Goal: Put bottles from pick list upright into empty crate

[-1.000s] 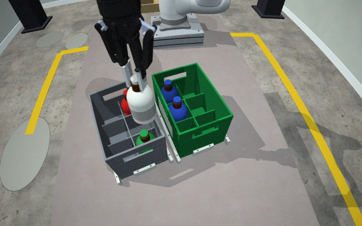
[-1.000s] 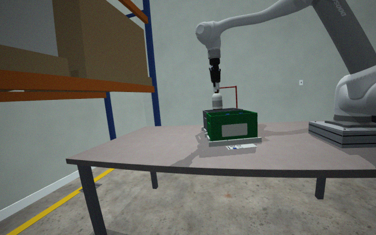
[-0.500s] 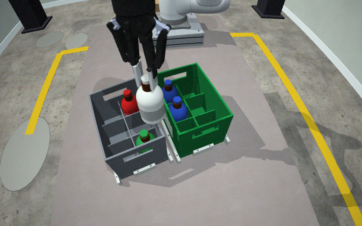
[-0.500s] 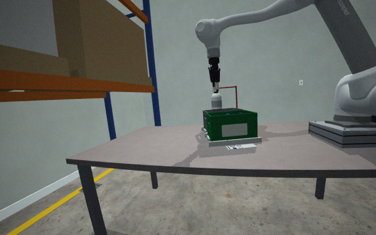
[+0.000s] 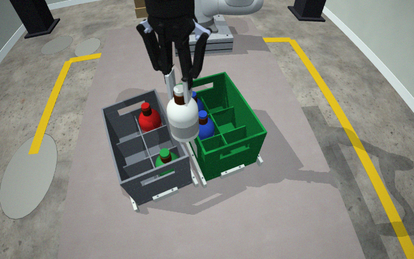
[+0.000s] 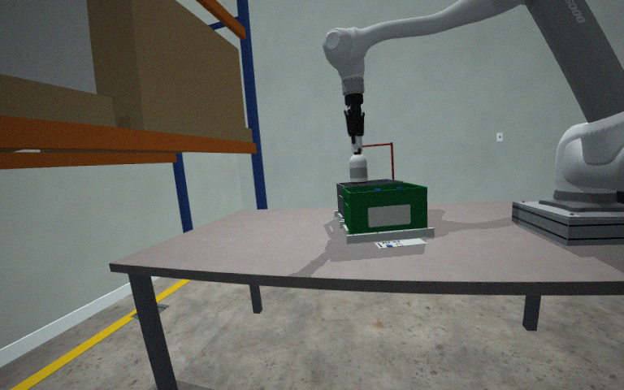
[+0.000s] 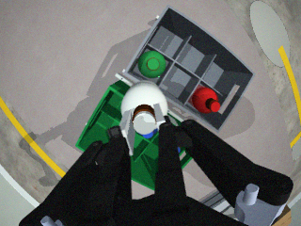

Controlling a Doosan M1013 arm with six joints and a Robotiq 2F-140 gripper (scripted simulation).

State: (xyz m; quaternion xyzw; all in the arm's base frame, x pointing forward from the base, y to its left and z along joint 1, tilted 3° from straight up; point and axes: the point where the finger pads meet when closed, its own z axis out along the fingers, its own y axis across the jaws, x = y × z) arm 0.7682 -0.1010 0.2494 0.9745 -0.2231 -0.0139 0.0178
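Observation:
My gripper [image 5: 178, 87] is shut on the neck of a white bottle [image 5: 182, 117] and holds it upright in the air, above the gap between the two crates; it also shows in the wrist view [image 7: 143, 104]. The grey crate [image 5: 147, 144] on the left holds a red bottle [image 5: 149, 117] at the back and a green bottle [image 5: 165, 158] at the front. The green crate [image 5: 227, 125] on the right holds two blue bottles [image 5: 205, 123] in its left cells. The pick list [image 6: 399, 243] lies on the table beside the green crate.
The robot base [image 6: 570, 220] stands on the table behind the crates. White brackets [image 5: 232, 170] sit at the crates' feet. A shelf rack with cardboard boxes [image 6: 137, 73] stands off the table.

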